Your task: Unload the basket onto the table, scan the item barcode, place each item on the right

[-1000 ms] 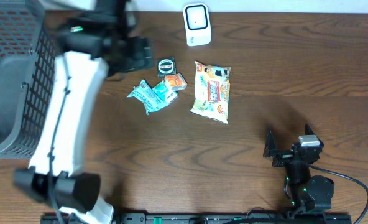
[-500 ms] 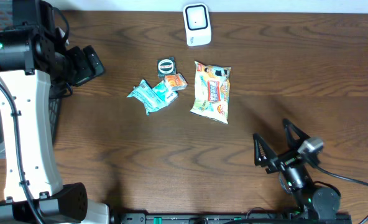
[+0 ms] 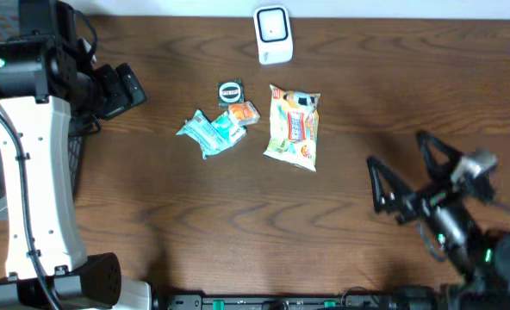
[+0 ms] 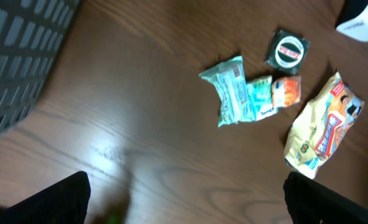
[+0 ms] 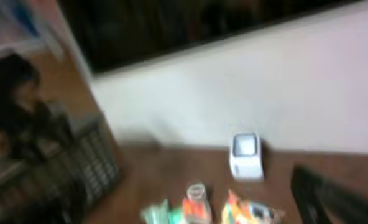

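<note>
Both pairs of my jaws stand wide apart and hold nothing. My left gripper [image 3: 126, 89] hangs beside the basket [image 4: 16, 50]. My right gripper [image 3: 403, 170] is raised and tilted, well short of the goods. Ahead of my left jaws, off toward the right finger, lie the teal packet [image 4: 232, 98], the orange packet [image 4: 286, 91], the square dark packet and the snack bag [image 4: 321, 127] — the scanner [image 3: 273, 34] stands beyond them all. Which one I am to scan I cannot tell. The small packets touch, so a careless pinch might drag a neighbour along. All lie flat on the table [image 3: 238, 215], so thin film could slip free — or its barcode could end up facing away from the scanner.
</note>
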{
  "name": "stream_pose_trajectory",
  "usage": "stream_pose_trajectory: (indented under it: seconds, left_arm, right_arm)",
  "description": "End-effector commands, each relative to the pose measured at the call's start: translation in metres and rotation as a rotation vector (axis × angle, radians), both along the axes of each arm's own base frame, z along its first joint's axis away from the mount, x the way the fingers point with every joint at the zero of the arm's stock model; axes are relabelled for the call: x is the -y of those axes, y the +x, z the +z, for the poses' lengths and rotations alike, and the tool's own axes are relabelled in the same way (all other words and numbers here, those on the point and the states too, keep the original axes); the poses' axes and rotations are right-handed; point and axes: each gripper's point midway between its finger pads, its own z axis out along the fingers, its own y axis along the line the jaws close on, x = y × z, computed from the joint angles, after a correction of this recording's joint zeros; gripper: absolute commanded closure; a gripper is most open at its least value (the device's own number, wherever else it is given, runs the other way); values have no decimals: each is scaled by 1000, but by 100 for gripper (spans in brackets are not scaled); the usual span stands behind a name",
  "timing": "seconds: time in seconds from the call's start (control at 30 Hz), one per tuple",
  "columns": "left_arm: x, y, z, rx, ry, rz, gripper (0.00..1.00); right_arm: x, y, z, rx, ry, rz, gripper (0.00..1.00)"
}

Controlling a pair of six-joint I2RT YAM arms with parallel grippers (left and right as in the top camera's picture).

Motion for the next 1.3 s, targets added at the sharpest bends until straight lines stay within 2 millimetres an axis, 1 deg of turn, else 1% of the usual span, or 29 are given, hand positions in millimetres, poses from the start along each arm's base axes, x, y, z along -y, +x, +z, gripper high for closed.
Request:
stream_pose_trajectory:
  seconds: [0.0, 0.07, 0.17, 0.23, 0.3, 0.4, 0.43, 0.47, 0.5, 0.53, 0.57, 0.6, 0.63, 0.67, 0.7, 0.73, 0.9, 1.0, 1.07, 1.1, 1.17, 1.23, 1.27]
  left_arm:
    - [-2, -2, 5, 14, 8, 2, 2]
    - [-2, -2, 5, 14, 8, 2, 2]
    - [-2, -2, 5, 14, 8, 2, 2]
    - [-2, -2, 5, 14, 8, 2, 2]
    - [-2, -2, 5, 14, 8, 2, 2]
    - [-2, -2, 5, 14, 8, 2, 2]
    - [-2, -2, 5, 14, 8, 2, 2]
    - [-2, -2, 5, 14, 8, 2, 2]
    - [-2, -2, 5, 14, 8, 2, 2]
    - [-2, -2, 5, 14, 8, 2, 2]
    - [-2, -2, 5, 14, 8, 2, 2]
    - [-2, -2, 5, 14, 8, 2, 2]
    - [-2, -2, 5, 14, 8, 2, 2]
    - [-2, -2, 5, 14, 8, 2, 2]
    - [-2, -2, 5, 14, 8, 2, 2]
    - [-2, -2, 5, 14, 8, 2, 2]
    - [-2, -2, 5, 14, 8, 2, 2]
    - [-2, -2, 5, 14, 8, 2, 2]
    - [-2, -2, 5, 14, 8, 2, 2]
    - [-2, -2, 5, 14, 8, 2, 2]
    - [-2, -2, 5, 14, 8, 2, 2]
    - [-2, -2, 5, 14, 8, 2, 2]
    - [-2, -2, 5, 14, 8, 2, 2]
  right_arm:
    - [-17, 36, 11, -99, -202, 114, 1]
    - [-27, 56, 8, -213, -252, 164, 1]
    - [-46, 86, -14, -439, -326, 205, 1]
    - [-56, 102, -34, -569, -385, 203, 1]
    - [-79, 122, -61, -691, -426, 250, 1]
    - [-101, 131, -92, -777, -417, 337, 1]
    - [-105, 137, -105, -807, -425, 343, 14]
    - [-106, 141, -115, -824, -432, 341, 47]
    - [-107, 150, -137, -890, -425, 322, 78]
    - [-109, 155, -152, -953, -398, 304, 95]
    - [-110, 158, -167, -1014, -374, 286, 99]
    - [-112, 160, -185, -1082, -355, 273, 99]
    - [-113, 161, -198, -1116, -361, 275, 99]
    - [-114, 160, -216, -1166, -372, 279, 99]
    - [-115, 159, -230, -1205, -380, 283, 99]
    - [-117, 155, -250, -1263, -394, 289, 99]
    - [-121, 146, -301, -1390, -442, 300, 99]
    - [-115, 140, -323, -1445, -498, 269, 99]
    - [-107, 135, -333, -1479, -546, 238, 99]
    - [-97, 130, -340, -1501, -598, 195, 99]
    - [-83, 124, -346, -1538, -648, 118, 99]
    - [-53, 113, -348, -1609, -746, -42, 99]
    - [-46, 109, -348, -1628, -770, -74, 99]
